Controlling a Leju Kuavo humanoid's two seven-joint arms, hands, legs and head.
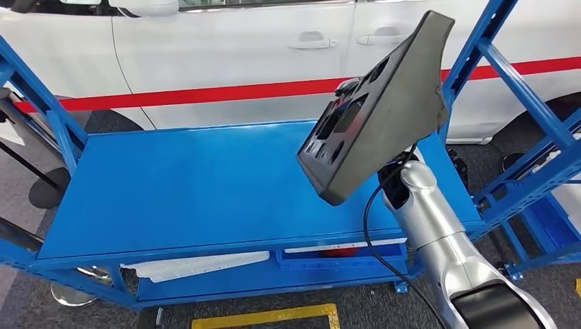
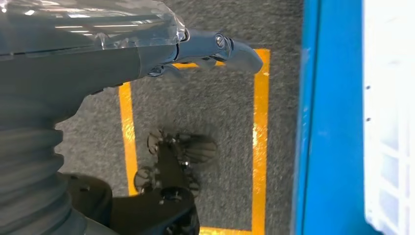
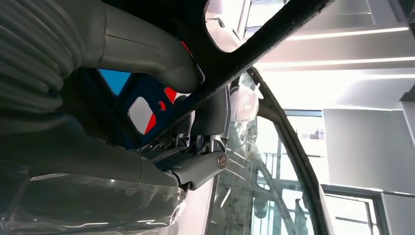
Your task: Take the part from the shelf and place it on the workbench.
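Above the workbench: right hand [image 1: 411,159] holds the black panel part [image 1: 377,110] tilted steeply in the air, lower corner toward the blue top, upper corner toward the white car [image 1: 226,48] behind.
Part location: over the right portion of the blue workbench [image 1: 185,185], not touching it as far as the head view shows.
Right-hand grip: in the right wrist view the thick thumb [image 3: 147,54] and the darker fingers [image 3: 200,169] close on opposite faces of the part's edge [image 3: 254,54]; hand is gripping the part.
Left hand: left hand [image 2: 215,49] hangs over grey floor with yellow marking tape [image 2: 259,137]; fingers extended, nothing held.
Progress (judgement): pick-up looks done, since the part is off any shelf and in hand. Remaining: lower, lay flat, release.
Shelf frame: blue uprights and diagonal braces [image 1: 507,75] stand just beside the part on the right; upper corner of the part is near one brace.
Open room: bench top left of the part is bare blue sheet, wide and flat.
Edges: front lip of the bench [image 1: 219,250] lies between robot and landing area; right edge is near the forearm [image 1: 438,233].
Cable: black cable [image 1: 366,219] loops down from the wrist near the bench's front edge; possible snag on descent.
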